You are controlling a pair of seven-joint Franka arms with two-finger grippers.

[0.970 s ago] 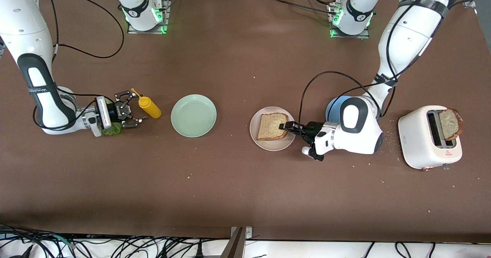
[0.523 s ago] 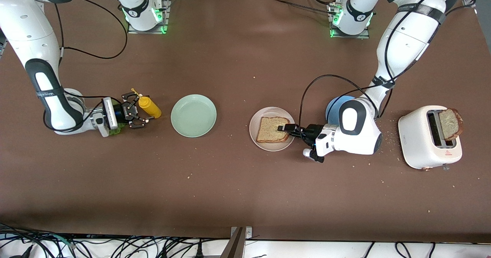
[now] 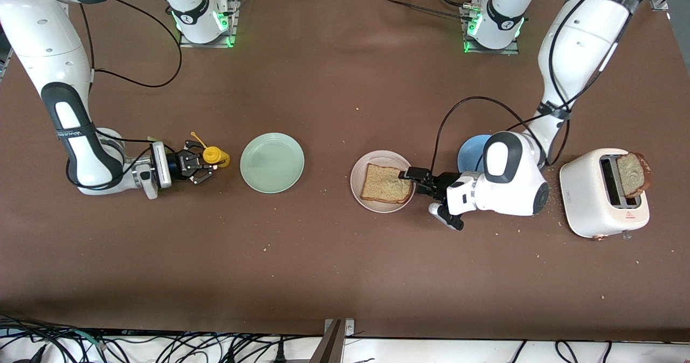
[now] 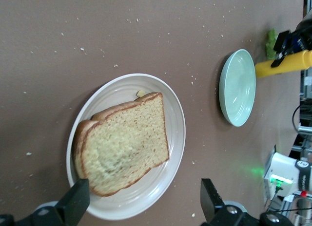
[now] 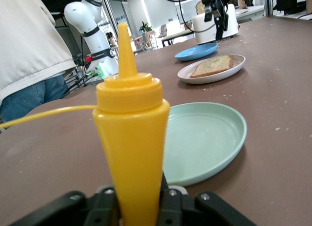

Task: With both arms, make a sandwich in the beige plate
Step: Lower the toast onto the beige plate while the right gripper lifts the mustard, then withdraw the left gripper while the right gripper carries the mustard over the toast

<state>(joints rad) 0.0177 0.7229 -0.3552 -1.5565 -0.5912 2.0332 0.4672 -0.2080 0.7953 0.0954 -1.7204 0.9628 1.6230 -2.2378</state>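
Brown bread slice lies on the beige plate, beside my spread left gripper. My right gripper pinches the mustard bottle; I judge lettuce and 1 slice remain.

table covering: matt brown, finely textured, speckled with pale crumbs. beige plate: smooth glazed look, soft sheen, ridged rim. bread slice: porous, coarse crumb, darker crust. mint plate: smooth, semi-gloss. yellow squeeze bottle: smooth plastic, slight shine. toaster: glossy white shell. arm shells: smooth glossy white plastic, black bands.
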